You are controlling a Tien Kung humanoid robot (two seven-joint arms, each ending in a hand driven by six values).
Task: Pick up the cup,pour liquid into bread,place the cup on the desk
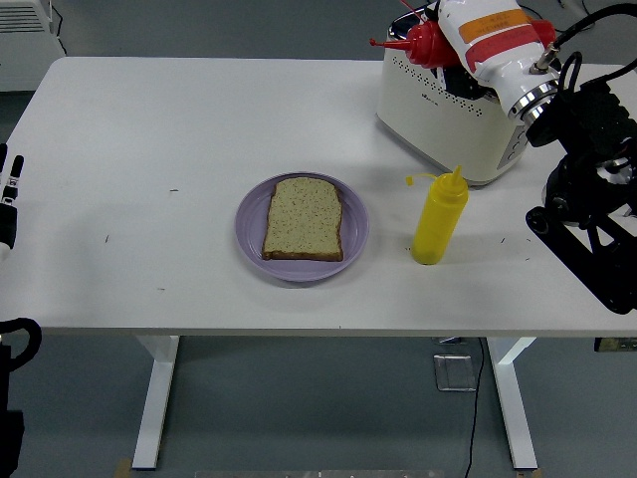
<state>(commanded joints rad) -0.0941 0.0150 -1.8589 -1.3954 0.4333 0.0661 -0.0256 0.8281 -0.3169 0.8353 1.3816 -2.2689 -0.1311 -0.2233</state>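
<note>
A white rectangular desk [199, 129] with rounded corners fills most of the view, carried on two white metal legs [157, 398] with flat feet. Its top bears a few small dark marks [107, 238]. Beneath and around it lies a smooth grey floor [328, 408], evenly lit without strong shadows. A white slatted unit [22, 35] stands at the upper left corner. A thin black cable [476, 418] hangs beside the right leg, near a small clear box [456, 370] under the desk.

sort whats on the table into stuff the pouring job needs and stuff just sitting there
In use: red plastic squeeze bottle, held tilted in the right hand; slice of brown bread; round purple plate.

Lying about: yellow plastic squeeze bottle; white toaster.
</note>
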